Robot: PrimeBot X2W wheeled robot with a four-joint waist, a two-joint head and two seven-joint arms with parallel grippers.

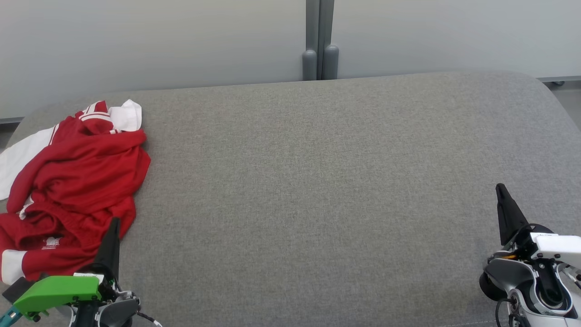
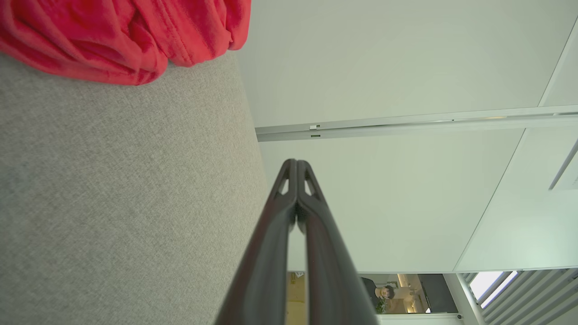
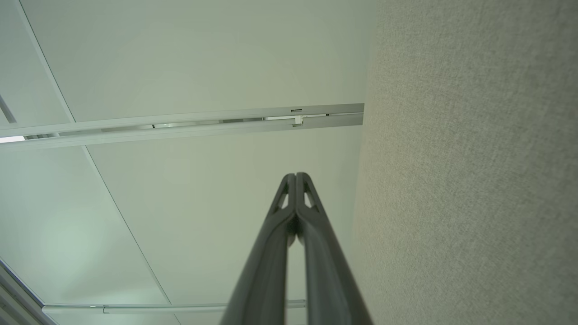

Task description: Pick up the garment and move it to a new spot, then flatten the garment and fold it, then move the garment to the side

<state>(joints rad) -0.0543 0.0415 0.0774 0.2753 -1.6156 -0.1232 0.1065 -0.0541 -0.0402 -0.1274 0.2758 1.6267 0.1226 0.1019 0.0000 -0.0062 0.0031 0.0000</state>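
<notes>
I could read no text anywhere. The only marking I saw was a small white print on the red garment, near the left edge of the grey cushion, and it was too small to make out.

Head camera looks down on the grey cushion; 2 wrist cameras skim it closely, facing the wall.

Grey woven fabric surface with rounded far corners spans the head view. Behind it are pale wall panels, split by a grey vertical post with two rounded caps at its foot. Left wrist view: aluminium rail across the panels, and a person in a lit room beyond, small and blurred.
</notes>
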